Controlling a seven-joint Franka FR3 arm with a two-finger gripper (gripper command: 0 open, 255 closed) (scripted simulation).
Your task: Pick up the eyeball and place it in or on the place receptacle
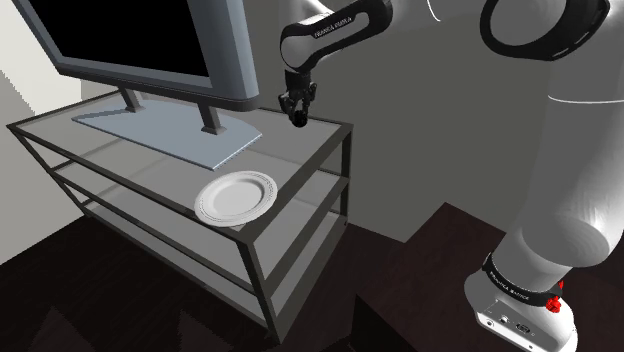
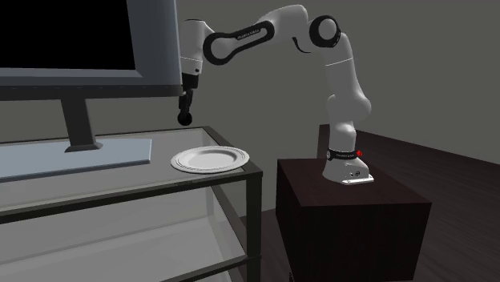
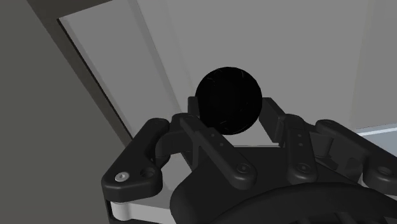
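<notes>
White plate (image 2: 210, 159) on glass shelf (image 2: 120, 181), monitor (image 2: 80, 40) beside

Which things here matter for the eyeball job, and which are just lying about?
Job:
- black eyeball, clasped in the end effector
- white plate

Lying about:
- monitor
- shelf unit

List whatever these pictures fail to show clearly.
Wrist view: the eyeball is drawn plain black, so no iris or marking can be read.
Shoulder view: the eyeball merges with the black gripper, and their outlines cannot be told apart.
Both exterior views: the top of the monitor is cut off by the upper edge.
</notes>
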